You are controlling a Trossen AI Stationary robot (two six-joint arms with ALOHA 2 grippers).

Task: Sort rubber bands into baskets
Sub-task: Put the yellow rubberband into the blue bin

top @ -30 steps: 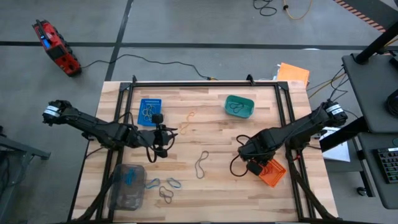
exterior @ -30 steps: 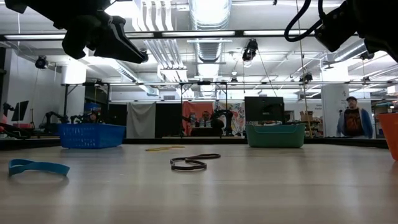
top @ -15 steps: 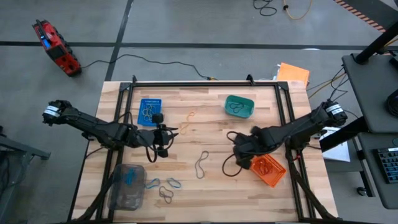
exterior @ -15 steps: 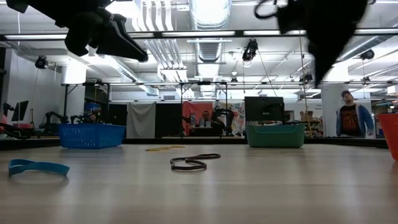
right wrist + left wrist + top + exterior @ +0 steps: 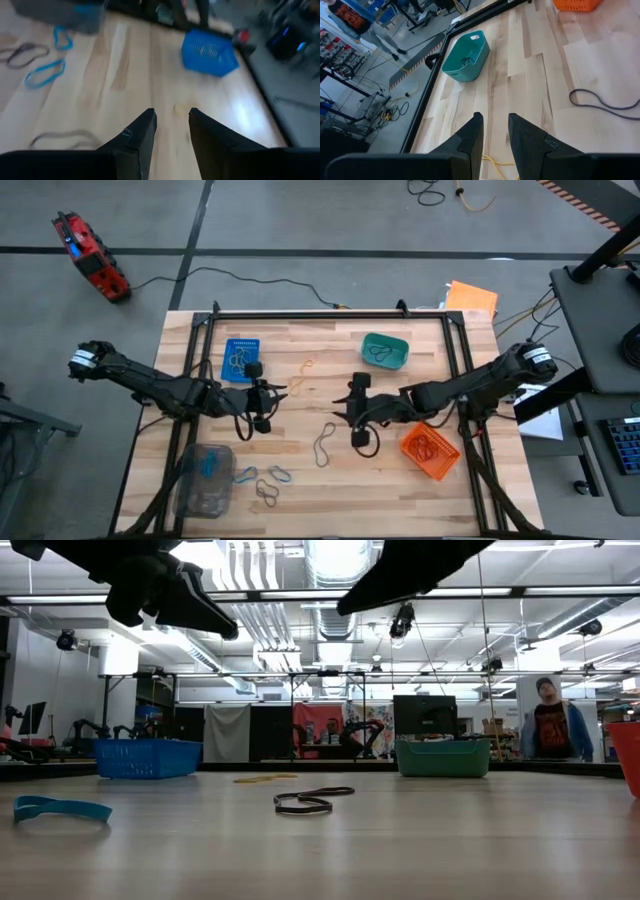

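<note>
High view shows the right gripper reaching to the centre of the tabletop, its fingers a little apart with nothing between them in its own wrist view. It sits just right of a dark rubber band lying loose below centre, so it looks placed to go for that one next. The left gripper waits left of centre, just below the blue basket; its fingers stand slightly apart and empty.

The baskets ring the open middle, probably so each arm has some within reach: the teal basket at upper right with a dark band in it, the orange basket at lower right holding orange bands, the clear basket at lower left holding a blue one.

Several bands are unsorted: a yellow band at upper centre, and a blue band and other loops along the lower edge beside the clear basket. By that count the sorting is well short of finished.
</note>
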